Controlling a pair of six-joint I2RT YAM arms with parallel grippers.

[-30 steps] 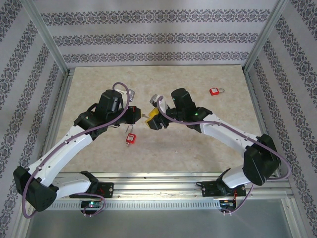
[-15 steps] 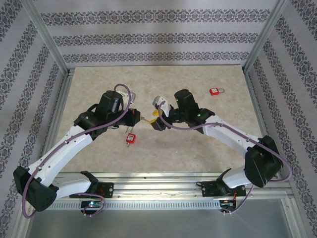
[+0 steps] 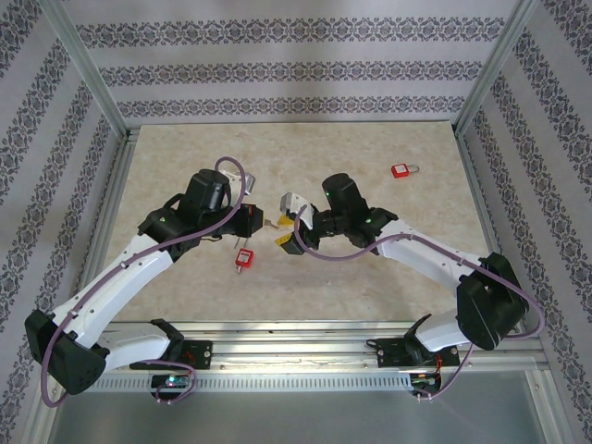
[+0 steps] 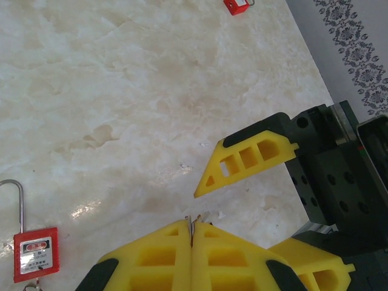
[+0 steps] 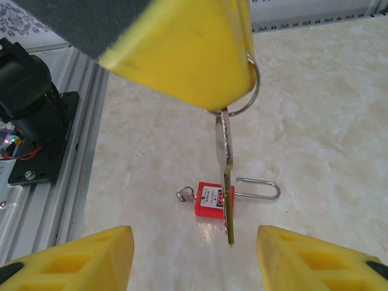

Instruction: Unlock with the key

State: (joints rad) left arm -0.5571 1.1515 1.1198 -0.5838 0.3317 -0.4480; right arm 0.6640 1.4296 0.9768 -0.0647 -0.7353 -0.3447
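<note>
My left gripper point(image 4: 192, 223) is shut on a thin metal key point(image 5: 225, 176), pinched at its head, with the blade and a ring point(image 5: 253, 85) hanging below the yellow finger. The right gripper point(image 5: 194, 260) stands open, its fingers point(image 5: 73, 260) either side of the key's tip without touching it. In the top view the two grippers meet at mid-table, left gripper point(image 3: 265, 222) facing right gripper point(image 3: 289, 222). A red padlock point(image 3: 244, 259) lies on the table just below them, its own small key in the body and one shackle leg free point(image 5: 257, 188).
A second red padlock point(image 3: 401, 171) lies at the back right of the marble table point(image 3: 370, 277). Aluminium frame rails point(image 3: 102, 213) and patterned walls close in the sides and back. The right arm's base mount point(image 5: 36, 121) sits beyond the table edge.
The right gripper has shifted down and left towards the left gripper, and its fingers now straddle the hanging key. The left arm has stayed put, still pinching the key.
</note>
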